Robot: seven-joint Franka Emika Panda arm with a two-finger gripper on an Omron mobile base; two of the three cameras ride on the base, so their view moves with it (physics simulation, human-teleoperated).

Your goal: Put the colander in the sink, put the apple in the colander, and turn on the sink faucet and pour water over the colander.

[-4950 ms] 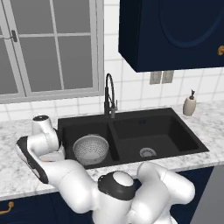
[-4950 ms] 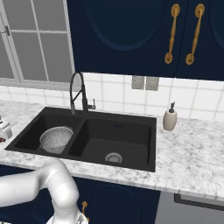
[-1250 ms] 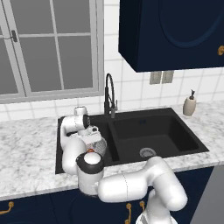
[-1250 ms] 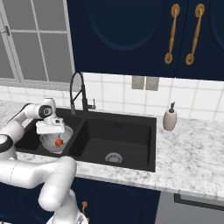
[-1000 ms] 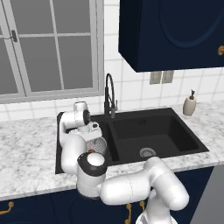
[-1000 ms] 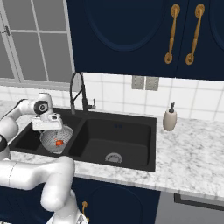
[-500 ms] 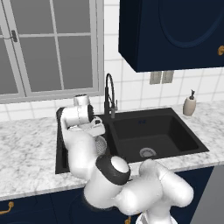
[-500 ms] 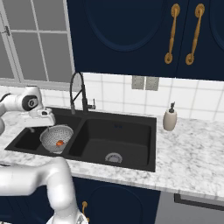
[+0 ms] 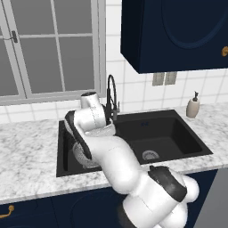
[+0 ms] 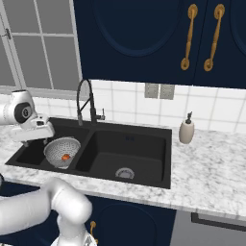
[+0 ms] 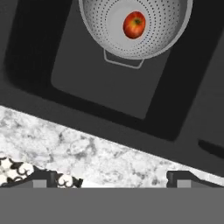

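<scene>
The light-grey colander (image 10: 61, 150) sits in the left basin of the black sink (image 10: 137, 149), with the red-orange apple (image 10: 65, 156) lying inside it. In the hand view the colander (image 11: 162, 30) and apple (image 11: 134, 24) are at the top, and the basin floor (image 11: 96, 83) is below them. My gripper (image 10: 40, 137) hovers above the counter at the sink's front edge, in front of the colander and clear of it. Its fingertips (image 11: 41, 177) are spread wide and hold nothing, so the gripper (image 11: 112, 176) is open. The black gooseneck faucet (image 10: 85, 101) stands behind the divider. No water runs from it.
A beige soap dispenser (image 10: 186, 129) stands on the marble counter (image 10: 211, 163) to the right of the sink. My own arm covers most of the left basin in the left base view, where the faucet (image 9: 111, 95) rises just behind it. Windows and tiled wall close off the back.
The gripper has lifted out of the colander and drawn back toward the counter's front edge, leaving the apple inside. Five seconds ago the colander held nothing.
</scene>
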